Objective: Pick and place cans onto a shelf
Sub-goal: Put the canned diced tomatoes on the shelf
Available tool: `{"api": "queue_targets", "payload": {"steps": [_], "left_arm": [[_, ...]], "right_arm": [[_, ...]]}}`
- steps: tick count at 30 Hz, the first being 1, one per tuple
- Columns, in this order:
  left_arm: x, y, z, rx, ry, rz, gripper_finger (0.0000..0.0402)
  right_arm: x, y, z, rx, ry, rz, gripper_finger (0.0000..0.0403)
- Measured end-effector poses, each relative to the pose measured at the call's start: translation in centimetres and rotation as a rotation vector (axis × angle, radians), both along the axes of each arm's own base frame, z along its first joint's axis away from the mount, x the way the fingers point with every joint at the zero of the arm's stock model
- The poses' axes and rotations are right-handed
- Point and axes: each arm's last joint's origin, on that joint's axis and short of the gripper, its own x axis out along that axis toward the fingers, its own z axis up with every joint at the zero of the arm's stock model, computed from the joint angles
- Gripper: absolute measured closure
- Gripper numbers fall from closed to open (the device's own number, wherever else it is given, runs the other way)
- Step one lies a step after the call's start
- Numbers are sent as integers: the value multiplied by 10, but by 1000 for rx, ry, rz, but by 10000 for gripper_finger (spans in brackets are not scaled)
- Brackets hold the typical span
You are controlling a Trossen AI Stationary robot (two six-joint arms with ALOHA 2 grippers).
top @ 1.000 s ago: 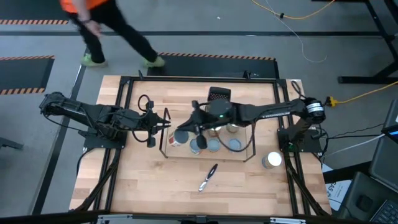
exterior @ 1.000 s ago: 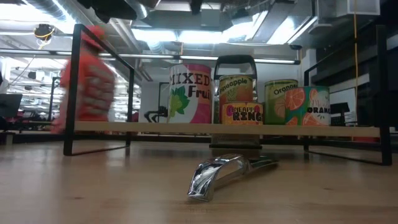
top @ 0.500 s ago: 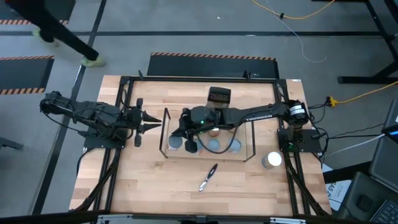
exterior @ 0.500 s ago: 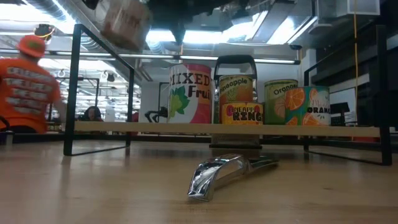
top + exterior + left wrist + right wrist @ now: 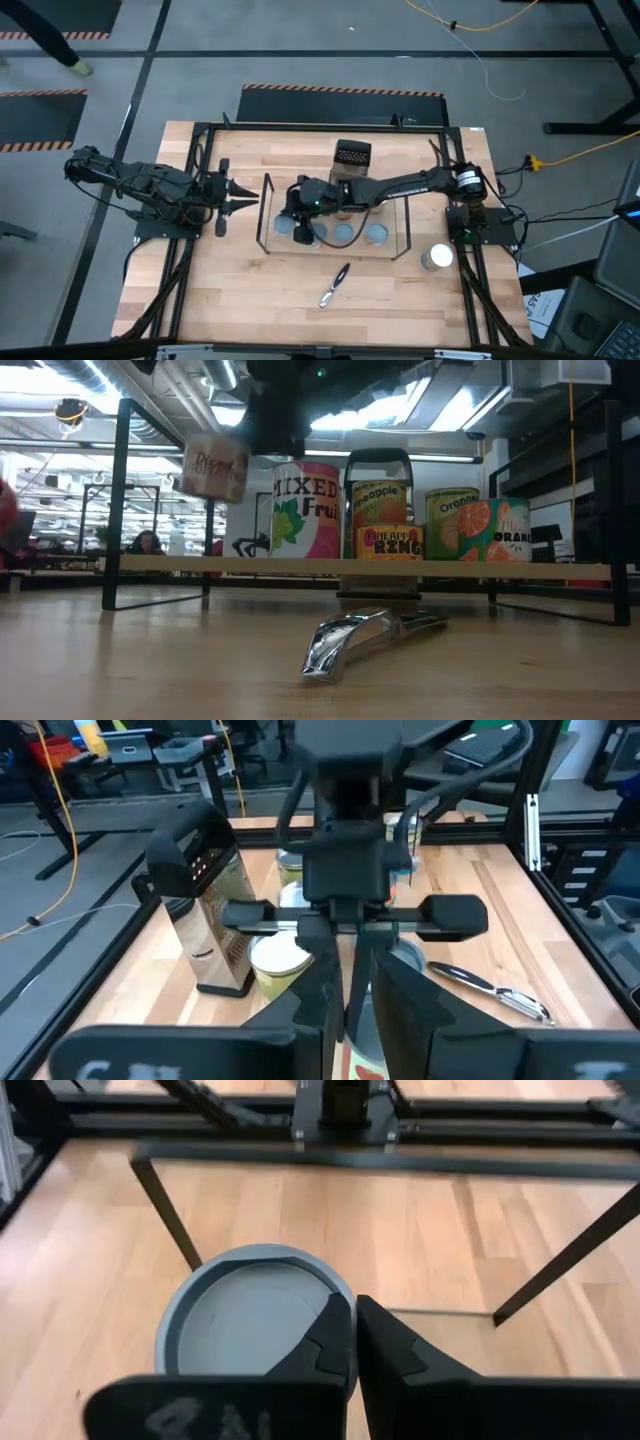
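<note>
My right gripper (image 5: 352, 1318) reaches from the table's right over the left end of the shelf (image 5: 268, 215) and is shut on a tan-labelled can (image 5: 215, 465) with a grey-blue top (image 5: 245, 1315). That can hangs above the shelf's wooden board (image 5: 160, 564). Several labelled cans (image 5: 305, 510) stand on the board, a taller one behind a short one. One more can (image 5: 436, 258) stands on the table at the right. My left gripper (image 5: 243, 195) waits part open, left of the shelf, pointing toward it. My right gripper pinches the rim of the can's top (image 5: 322, 1302) on the side nearest the arm. One finger (image 5: 330, 1335) lies over the lid and the other (image 5: 390, 1348) outside the wall. The fingers slant down from the table's right. The can hangs slightly tilted, clear of the board.
A dark perforated box (image 5: 352, 155) stands just behind the shelf. A metal peeler (image 5: 335, 285) lies on the table in front of it. The shelf's black wire posts (image 5: 122, 500) rise at its corners. Bare board lies at the shelf's left end.
My right gripper has come down over the shelf's left end and tipped farther downward, bringing the can lower, still clear of the board. My left gripper drew back toward the table's left edge, then kept still. A person beyond the table walked off to the left.
</note>
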Motion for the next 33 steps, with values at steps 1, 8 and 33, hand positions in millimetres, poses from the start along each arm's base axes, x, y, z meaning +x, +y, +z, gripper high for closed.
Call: {"api": "queue_targets", "payload": {"steps": [1,8,33], "left_arm": [[0,0,0,0,1,0,347],[0,0,0,0,1,0,347],[0,0,0,0,3,0,347]], "right_arm": [[0,0,-3,0,10,0,394],[5,0,-18,15,44,-12,394],[12,0,-41,3,82,-13,388]]}}
